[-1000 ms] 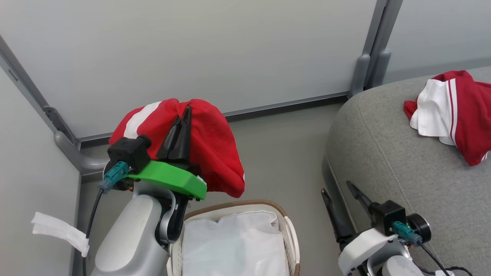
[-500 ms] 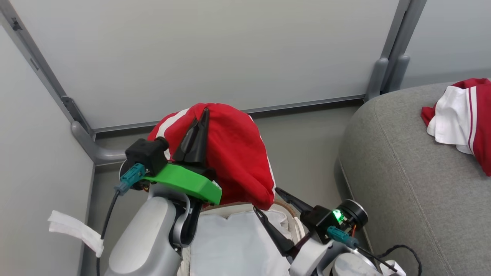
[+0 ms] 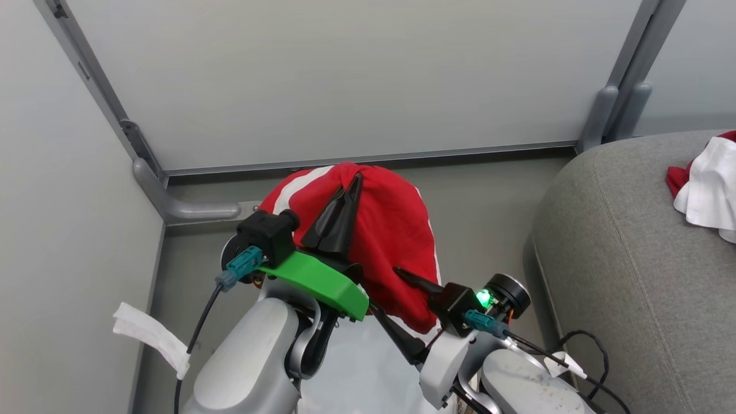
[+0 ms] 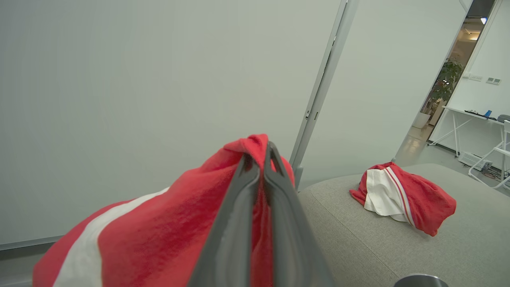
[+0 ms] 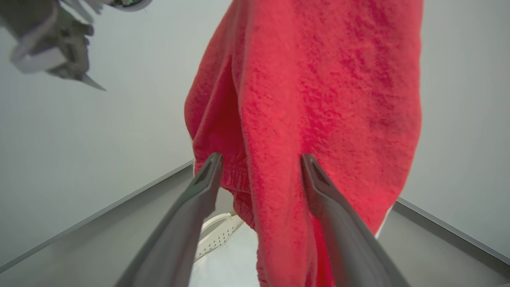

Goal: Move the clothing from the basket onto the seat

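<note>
Clothes in the air: red clothes (image 3: 397, 230) (image 4: 159, 223) (image 5: 318, 99) with a white stripe hang from the left tool. They are up above the basket and in front of the pale wall (image 3: 345, 75).
Left tool: left tool (image 3: 356, 178) (image 4: 259, 153) is shut tight. Its two dark fingers pinch the top of the red clothes.
Right tool: right tool (image 3: 384, 287) (image 5: 261, 156) is wide open and holds nothing. It points up at the low part of the red clothes, with one finger on each side of a fold. I cannot tell if the fingers touch the cloth.
Basket: basket (image 5: 218, 235) sits low, under the red clothes. Its white liner (image 3: 345, 374) shows inside.
Couch: big grey couch (image 3: 621, 259) (image 4: 358, 247) is on the robot's right, past a strip of grey floor (image 3: 483, 195).
Clothes on the couch: second pile (image 3: 704, 190) (image 4: 402, 199), red and white with thin stripes, lies on top of the couch, well apart from both tools.
</note>
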`<state>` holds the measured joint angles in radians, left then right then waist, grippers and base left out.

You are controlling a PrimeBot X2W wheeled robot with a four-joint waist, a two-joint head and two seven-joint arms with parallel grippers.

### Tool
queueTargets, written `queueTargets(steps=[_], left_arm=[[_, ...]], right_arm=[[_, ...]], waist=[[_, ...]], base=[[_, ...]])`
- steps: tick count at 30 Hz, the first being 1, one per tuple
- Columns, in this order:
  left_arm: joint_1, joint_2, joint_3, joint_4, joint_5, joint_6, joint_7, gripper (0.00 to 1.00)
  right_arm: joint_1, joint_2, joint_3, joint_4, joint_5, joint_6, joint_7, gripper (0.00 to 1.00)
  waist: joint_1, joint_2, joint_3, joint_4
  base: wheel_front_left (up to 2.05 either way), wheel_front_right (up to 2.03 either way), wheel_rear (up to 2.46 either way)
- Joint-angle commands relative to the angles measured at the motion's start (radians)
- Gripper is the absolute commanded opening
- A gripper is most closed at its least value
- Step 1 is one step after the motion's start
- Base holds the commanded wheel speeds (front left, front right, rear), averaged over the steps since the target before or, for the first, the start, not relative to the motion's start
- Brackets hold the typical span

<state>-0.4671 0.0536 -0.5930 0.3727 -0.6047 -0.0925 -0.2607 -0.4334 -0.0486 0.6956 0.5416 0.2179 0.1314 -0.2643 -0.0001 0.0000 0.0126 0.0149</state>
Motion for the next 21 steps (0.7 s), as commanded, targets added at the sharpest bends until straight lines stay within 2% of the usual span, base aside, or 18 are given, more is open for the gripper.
queueTargets(steps=[1,5,14,15,16,21], left_arm=[[-0.017,0.001,-0.008,0.003,-0.005,-0.001,-0.001,0.0],[-0.024,-0.001,-0.03,0.005,-0.02,0.004,-0.002,0.0],[-0.017,-0.002,-0.041,0.016,-0.037,0.014,-0.004,0.0],[-0.018,-0.002,-0.042,0.018,-0.039,0.014,-0.005,0.38],[-0.019,-0.002,-0.041,0.02,-0.041,0.015,-0.005,1.0],[-0.013,0.001,-0.048,0.038,-0.023,0.02,-0.004,1.0]], right_arm=[[-0.007,-0.005,0.013,0.023,0.032,-0.001,0.0,0.0],[-0.03,-0.005,0.03,0.052,0.092,-0.001,0.0,0.0],[-0.013,-0.004,0.005,0.034,0.088,-0.001,0.0,0.0],[-0.01,-0.004,0.001,0.029,0.088,-0.001,0.0,0.0],[-0.005,-0.005,-0.005,0.022,0.087,-0.001,0.0,0.0],[0.036,-0.003,-0.054,-0.018,0.1,-0.001,0.0,0.0]], waist=[[0.0001,0.0,0.005,0.015],[0.0001,0.0,0.008,0.024],[0.0001,0.0,0.018,0.003],[0.0001,0.0,0.019,-0.001],[0.0001,0.0,0.021,-0.007],[0.0001,0.0,0.025,-0.054]], base=[[0.0,0.0,0.0],[0.0,0.0,0.0],[0.0,0.0,0.0],[0.0,0.0,0.0],[0.0,0.0,0.0],[0.0,0.0,0.0]])
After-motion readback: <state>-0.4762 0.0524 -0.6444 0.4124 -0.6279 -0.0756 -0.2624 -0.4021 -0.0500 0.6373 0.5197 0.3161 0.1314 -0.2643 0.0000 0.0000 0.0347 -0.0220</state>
